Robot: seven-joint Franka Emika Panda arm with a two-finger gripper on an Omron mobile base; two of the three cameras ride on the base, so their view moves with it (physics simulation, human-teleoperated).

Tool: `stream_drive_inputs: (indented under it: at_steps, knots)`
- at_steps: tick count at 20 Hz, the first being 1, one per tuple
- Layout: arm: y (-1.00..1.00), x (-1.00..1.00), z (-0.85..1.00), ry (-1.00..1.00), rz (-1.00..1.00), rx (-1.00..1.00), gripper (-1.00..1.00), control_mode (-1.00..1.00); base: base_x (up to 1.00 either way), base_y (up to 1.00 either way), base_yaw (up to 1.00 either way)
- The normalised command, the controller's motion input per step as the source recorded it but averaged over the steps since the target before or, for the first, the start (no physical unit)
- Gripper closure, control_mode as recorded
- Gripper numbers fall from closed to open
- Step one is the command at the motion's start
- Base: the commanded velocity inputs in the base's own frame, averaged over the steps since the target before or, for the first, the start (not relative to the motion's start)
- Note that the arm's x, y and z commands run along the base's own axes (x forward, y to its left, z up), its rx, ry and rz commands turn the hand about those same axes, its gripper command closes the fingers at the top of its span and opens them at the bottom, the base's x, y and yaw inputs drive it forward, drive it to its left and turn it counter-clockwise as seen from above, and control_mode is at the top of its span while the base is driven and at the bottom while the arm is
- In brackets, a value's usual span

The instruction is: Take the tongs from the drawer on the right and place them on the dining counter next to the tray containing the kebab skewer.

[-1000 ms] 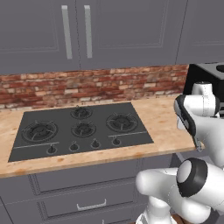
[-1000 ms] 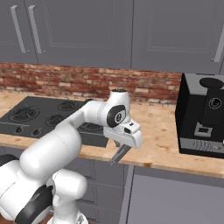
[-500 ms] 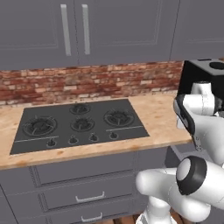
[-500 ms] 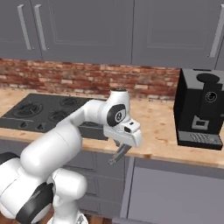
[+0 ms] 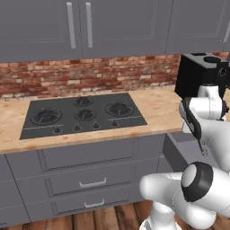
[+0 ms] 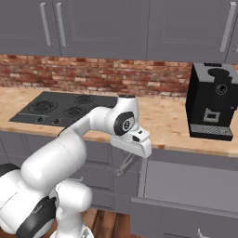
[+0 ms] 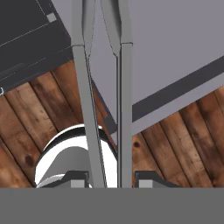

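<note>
since the earlier frames both base views have pulled back: hob and coffee machine sit higher and slightly smaller in frame, so i read base travel. my end effector hangs at 6 o'clock below the worktop edge, fingers closed onto the tongs, whose two arms run toward 12 o'clock over the wooden floor.
</note>
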Motion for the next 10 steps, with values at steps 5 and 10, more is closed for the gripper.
stream_drive_inputs:
  at_steps: [5, 10]
  knots:
    - [0.0, 0.0, 0.0, 0.0, 0.0, 0.0, 1.0, 1.0, -0.34, 0.76, 0.0]
    - [0.0, 0.0, 0.0, 0.0, 0.0, 0.0, 1.0, 1.0, -0.43, 0.73, -0.08]
